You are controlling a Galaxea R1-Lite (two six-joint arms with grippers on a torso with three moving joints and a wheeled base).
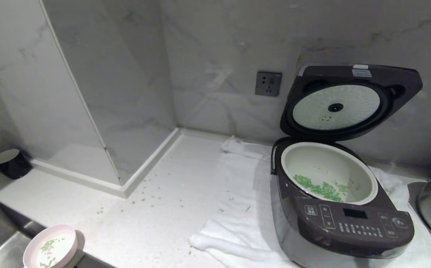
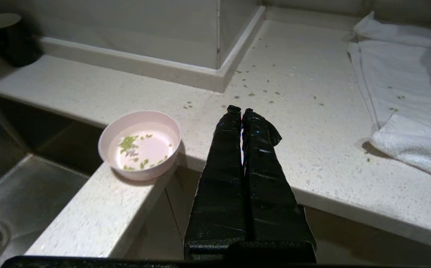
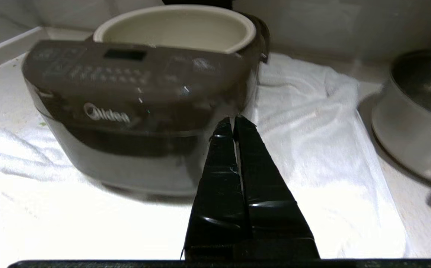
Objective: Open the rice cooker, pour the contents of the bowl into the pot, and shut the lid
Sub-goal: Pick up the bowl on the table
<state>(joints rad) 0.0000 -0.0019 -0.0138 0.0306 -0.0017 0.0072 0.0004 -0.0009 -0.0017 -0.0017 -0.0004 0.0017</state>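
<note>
The rice cooker (image 1: 334, 208) is set on a white towel (image 1: 238, 178) toward the counter's (image 1: 156, 216) right end, its button panel facing the front edge. The lid (image 1: 349, 100) is raised upright at the back, and green contents (image 1: 319, 188) are seen in the pot (image 1: 364, 175). The bowl (image 1: 50, 247) is placed upright at the front-left edge. The left gripper (image 2: 241, 110) and right gripper (image 3: 233, 120) are held pointing forward, fingers pressed together, nothing grasped.

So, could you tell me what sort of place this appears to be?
Most likely a home kitchen: an open Midea rice cooker on a speckled stone countertop, a marble backsplash with a wall socket, and a steel sink.
</note>
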